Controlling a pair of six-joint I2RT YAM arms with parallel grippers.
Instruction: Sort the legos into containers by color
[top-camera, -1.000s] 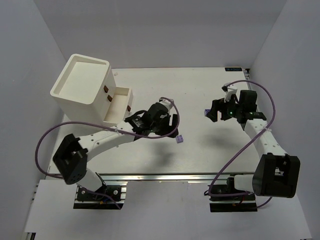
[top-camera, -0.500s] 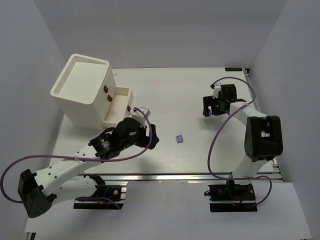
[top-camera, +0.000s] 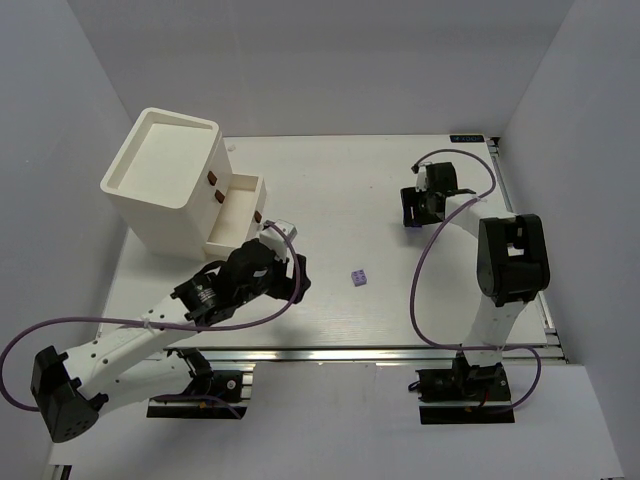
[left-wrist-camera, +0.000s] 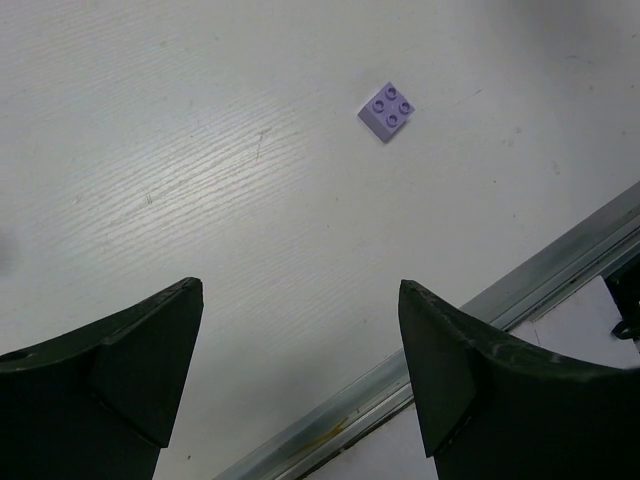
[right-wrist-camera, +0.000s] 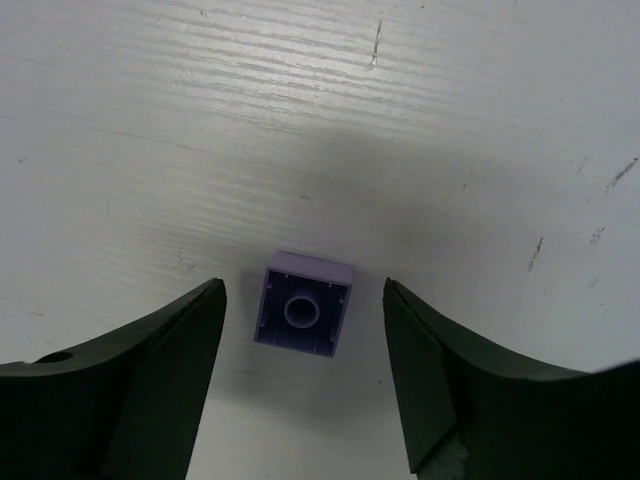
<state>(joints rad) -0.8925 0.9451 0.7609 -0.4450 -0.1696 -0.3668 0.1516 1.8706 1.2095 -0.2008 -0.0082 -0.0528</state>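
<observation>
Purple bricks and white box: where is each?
Studs-up purple brick (left-wrist-camera: 387, 111): left wrist view, studded top.
Upside-down purple brick (right-wrist-camera: 303, 316): right wrist view, hollow underside.
White box (top-camera: 160, 218): top view, near side wall.

Ahead of the left claw (left-wrist-camera: 298, 300) sits a smooth lavender plastic brick (left-wrist-camera: 387, 111) on the matt, grain-streaked white worktop (left-wrist-camera: 180, 180); a dull metal rail (left-wrist-camera: 530, 285) runs beside its matt black fingers (left-wrist-camera: 470, 380).

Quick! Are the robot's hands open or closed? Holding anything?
Left gripper: open, empty.
Right gripper: open, jaws either side of a lavender lego, not gripping.
</observation>
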